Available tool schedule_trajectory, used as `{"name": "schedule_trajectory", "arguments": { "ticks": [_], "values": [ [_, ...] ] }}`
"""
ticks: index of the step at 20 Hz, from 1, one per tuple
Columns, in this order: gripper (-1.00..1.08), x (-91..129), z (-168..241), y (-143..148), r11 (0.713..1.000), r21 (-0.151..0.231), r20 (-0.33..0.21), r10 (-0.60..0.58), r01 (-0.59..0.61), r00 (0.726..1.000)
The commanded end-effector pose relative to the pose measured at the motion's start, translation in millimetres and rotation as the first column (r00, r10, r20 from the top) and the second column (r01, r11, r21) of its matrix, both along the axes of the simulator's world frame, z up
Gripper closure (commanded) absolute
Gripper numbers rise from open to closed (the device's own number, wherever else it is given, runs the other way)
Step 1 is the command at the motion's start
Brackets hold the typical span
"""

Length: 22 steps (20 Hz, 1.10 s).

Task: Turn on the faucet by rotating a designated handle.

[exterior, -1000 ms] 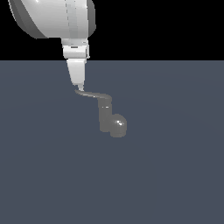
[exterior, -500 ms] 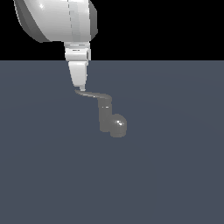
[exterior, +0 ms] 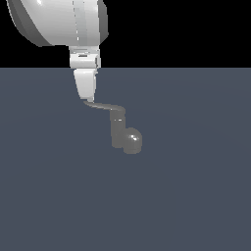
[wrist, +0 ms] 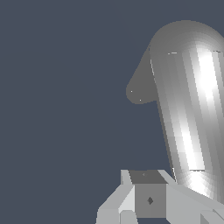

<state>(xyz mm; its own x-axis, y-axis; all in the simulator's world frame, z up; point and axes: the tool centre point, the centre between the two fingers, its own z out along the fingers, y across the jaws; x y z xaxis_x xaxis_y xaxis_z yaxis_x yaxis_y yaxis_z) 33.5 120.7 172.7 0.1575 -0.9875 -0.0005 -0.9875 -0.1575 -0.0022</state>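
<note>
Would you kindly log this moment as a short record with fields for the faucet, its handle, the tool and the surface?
faucet: grey upright post with a rounded dome at its base
handle: thin grey lever running from the post top toward the exterior view's left
tool: white tool pointing down, tip meeting the lever's end
tool state: jaw opening not discernible
surface: flat dark blue-grey floor

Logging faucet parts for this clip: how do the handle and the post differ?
The handle is thin, slightly curved and runs sideways; the post is a thick upright cylinder. The gripper meets the handle's tip, while the post stands apart from it, by a dome. Both are glossy grey.
</note>
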Motion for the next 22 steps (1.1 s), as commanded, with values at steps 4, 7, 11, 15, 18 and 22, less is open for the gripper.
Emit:
{"name": "schedule_trajectory", "arguments": {
  "ticks": [4,7,11,15,18,22],
  "values": [
    [1.08,-18,0,0,1.0,-0.001,-0.002,0.0,0.0,1.0],
    [1.08,-27,0,0,1.0,-0.001,-0.002,0.0,0.0,1.0],
    [1.08,-39,0,1,1.0,-0.001,-0.002,0.0,0.0,1.0],
    [1.08,-52,0,1,1.0,-0.001,-0.002,0.0,0.0,1.0],
    [1.08,-50,2,0,1.0,0.001,0.004,-0.003,0.003,1.0],
    [1.08,-60,1,-8,1.0,0.0,0.003,-0.002,0.002,1.0]
  ]
}}
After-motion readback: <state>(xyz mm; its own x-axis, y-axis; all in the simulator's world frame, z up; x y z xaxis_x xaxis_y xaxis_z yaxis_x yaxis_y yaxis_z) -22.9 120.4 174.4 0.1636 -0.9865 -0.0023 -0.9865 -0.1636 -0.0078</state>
